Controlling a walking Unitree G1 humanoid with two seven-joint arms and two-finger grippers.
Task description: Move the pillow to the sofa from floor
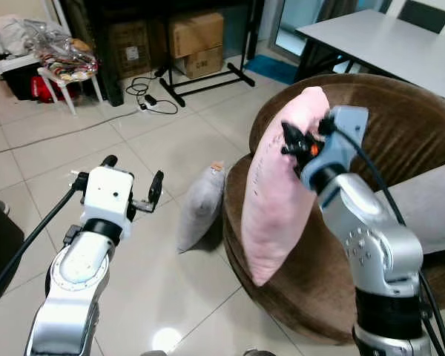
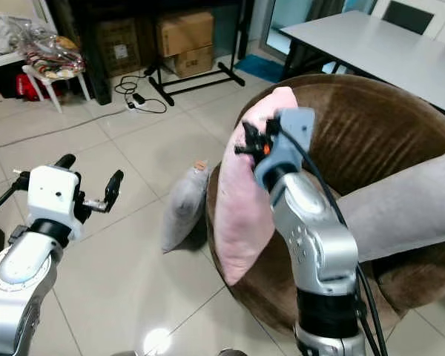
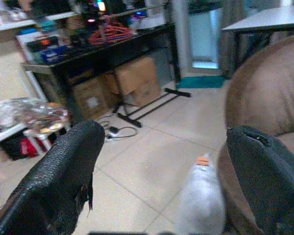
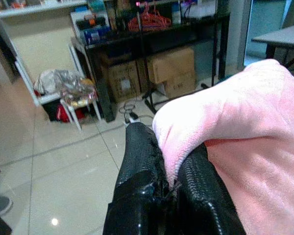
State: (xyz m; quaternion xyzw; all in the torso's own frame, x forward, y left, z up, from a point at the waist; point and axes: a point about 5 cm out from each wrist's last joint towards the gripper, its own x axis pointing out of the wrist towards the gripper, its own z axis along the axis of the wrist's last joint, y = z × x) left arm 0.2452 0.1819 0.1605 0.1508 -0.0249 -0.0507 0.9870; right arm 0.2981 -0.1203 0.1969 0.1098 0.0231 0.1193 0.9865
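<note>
My right claw [image 1: 291, 139] pinches the top edge of the pink pillow [image 1: 278, 193], which hangs over the front rim of the brown sofa [image 1: 400, 126]. The pillow's long axis runs near vertical, upper end by the claw, lower corner pointing down at the seat edge. I judge the next step is to carry it further over the cushion and lay it flat before letting go (released here, it could slide off). My left claw [image 1: 133, 182] hovers wide, holding nothing, to the left of the grey pillow [image 1: 200, 208] on the floor [image 1: 52, 163].
</note>
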